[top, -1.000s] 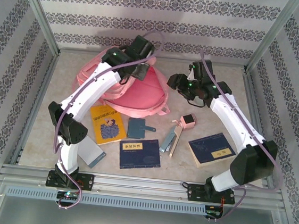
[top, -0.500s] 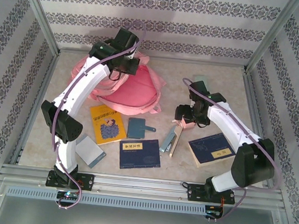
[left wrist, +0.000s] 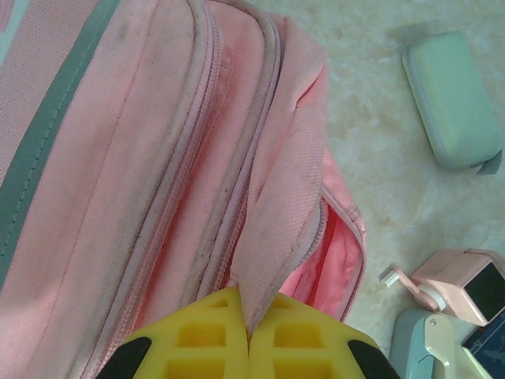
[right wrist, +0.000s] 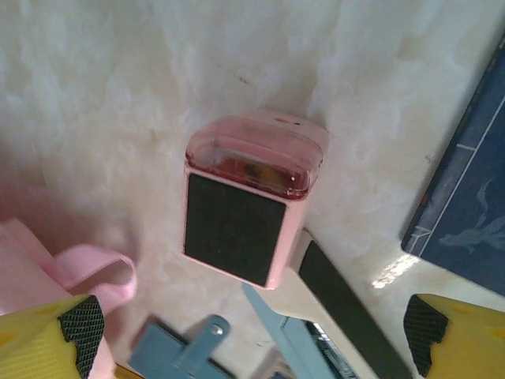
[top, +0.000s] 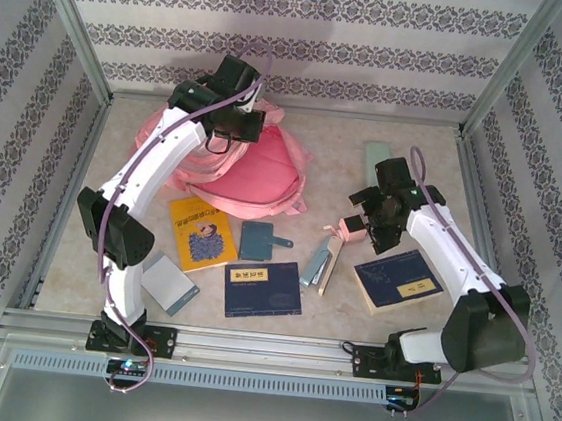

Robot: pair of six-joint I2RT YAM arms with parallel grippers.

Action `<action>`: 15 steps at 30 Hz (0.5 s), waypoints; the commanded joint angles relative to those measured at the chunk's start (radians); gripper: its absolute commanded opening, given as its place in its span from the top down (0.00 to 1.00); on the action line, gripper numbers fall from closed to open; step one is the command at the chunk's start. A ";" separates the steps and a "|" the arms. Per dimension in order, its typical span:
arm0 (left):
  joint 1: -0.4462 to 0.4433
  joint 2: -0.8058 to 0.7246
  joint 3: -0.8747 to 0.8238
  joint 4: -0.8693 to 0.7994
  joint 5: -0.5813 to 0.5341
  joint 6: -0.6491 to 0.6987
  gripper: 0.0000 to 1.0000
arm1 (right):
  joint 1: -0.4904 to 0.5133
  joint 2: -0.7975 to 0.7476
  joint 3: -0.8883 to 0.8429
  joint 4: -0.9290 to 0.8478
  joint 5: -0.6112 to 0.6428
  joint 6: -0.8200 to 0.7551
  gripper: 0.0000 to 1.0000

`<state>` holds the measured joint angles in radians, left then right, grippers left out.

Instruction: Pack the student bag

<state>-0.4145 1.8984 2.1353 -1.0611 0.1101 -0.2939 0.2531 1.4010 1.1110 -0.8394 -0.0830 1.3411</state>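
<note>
Right gripper (right wrist: 252, 328), wider, apparently above box (right wrist: 237, 225)

My right jaws have left the student bag (top: 260, 173), swung back over the small pink box (right wrist: 248, 197) and spread wide, baring the pale green case (top: 375, 160) behind them, while my left jaws have dragged the bag leftward.

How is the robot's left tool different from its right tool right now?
The left tool is shut, pinching a flap of the pink student bag. The right tool is wide open and holds nothing. The left tool is at the bag, while the right tool hovers over a small pink box. Both have yellow fingers.
</note>
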 commanded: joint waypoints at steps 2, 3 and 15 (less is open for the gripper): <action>0.022 -0.081 -0.007 0.089 0.037 -0.052 1.00 | 0.006 0.092 0.101 -0.091 0.051 0.152 0.02; 0.024 -0.082 -0.008 0.089 0.034 -0.060 1.00 | 0.004 0.112 0.106 -0.085 0.037 0.151 0.02; 0.040 -0.101 -0.037 0.105 0.077 -0.075 1.00 | 0.013 0.236 0.075 0.019 0.039 0.139 0.02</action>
<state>-0.3893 1.8717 2.0998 -1.0443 0.1638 -0.3420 0.2657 1.6138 1.2152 -0.8497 -0.0643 1.4643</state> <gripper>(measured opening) 0.052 0.981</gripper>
